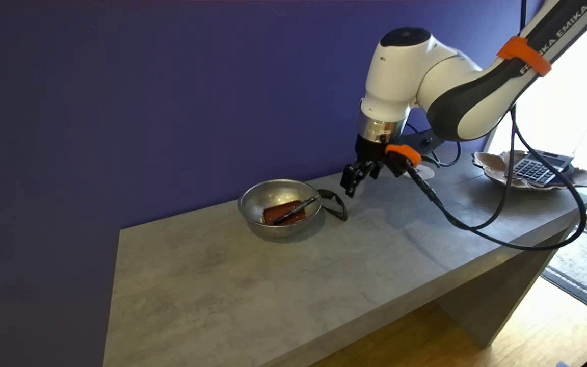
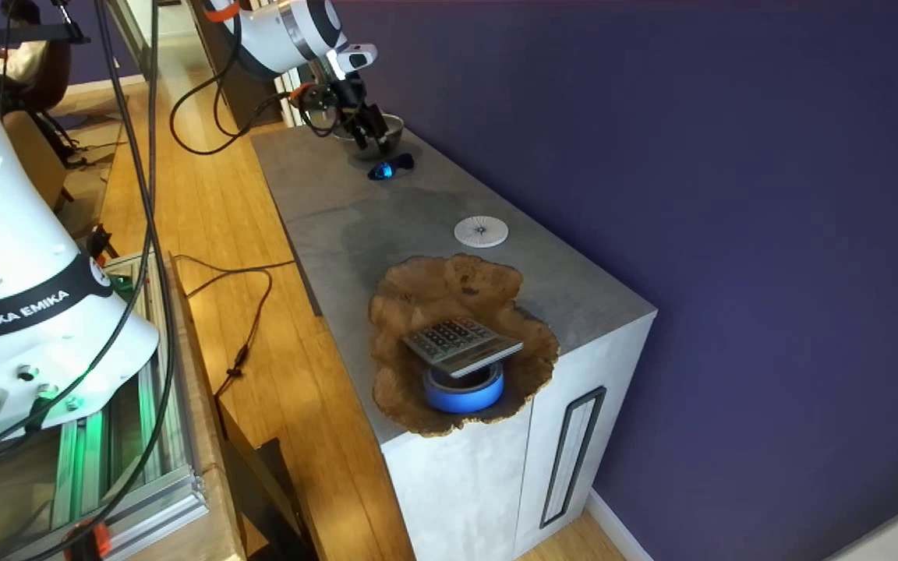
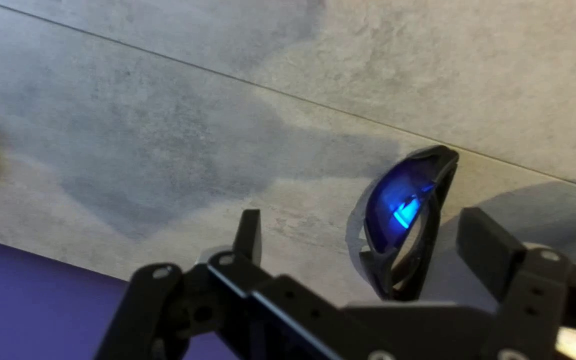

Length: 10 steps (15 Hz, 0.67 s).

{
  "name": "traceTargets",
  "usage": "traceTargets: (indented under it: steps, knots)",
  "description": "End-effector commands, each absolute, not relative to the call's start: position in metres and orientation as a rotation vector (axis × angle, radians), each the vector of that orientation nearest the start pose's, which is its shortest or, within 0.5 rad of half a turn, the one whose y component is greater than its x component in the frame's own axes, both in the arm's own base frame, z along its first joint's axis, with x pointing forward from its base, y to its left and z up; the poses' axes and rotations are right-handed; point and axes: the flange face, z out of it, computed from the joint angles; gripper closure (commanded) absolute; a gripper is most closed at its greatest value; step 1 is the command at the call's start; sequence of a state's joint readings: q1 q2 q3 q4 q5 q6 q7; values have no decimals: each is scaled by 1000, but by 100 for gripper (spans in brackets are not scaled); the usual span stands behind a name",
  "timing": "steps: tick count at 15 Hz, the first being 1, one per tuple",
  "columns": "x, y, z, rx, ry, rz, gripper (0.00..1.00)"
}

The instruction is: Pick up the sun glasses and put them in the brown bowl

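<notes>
Current step, by my judgement: approach, grasp not yet made. The sun glasses (image 3: 402,212) lie on the table (image 1: 212,285), right of centre in the wrist view, and near the metal bowl (image 1: 278,232) at mid-frame in an exterior view. My hand (image 3: 363,240) is spread wide above the table and carries nothing. In the wrist view the glasses appear between the fingers (image 3: 490,255), closer to the one at frame right. Next move: I should shift toward frame right until the glasses are centred, descend, then bring the fingers together. Transfer to the brown bowl (image 2: 410,298) would follow; it sits lower middle in an exterior view, holding a calculator (image 2: 461,344) and a blue tape roll (image 2: 464,397).
</notes>
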<state>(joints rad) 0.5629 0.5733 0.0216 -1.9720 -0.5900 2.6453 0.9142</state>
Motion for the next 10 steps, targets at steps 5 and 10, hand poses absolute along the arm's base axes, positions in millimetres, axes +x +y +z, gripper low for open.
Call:
traceTargets:
  steps: [5, 10]
  knots:
    - [547, 376, 161, -3216, -203, -580, 4]
    - [566, 370, 135, -3251, -175, -579, 44]
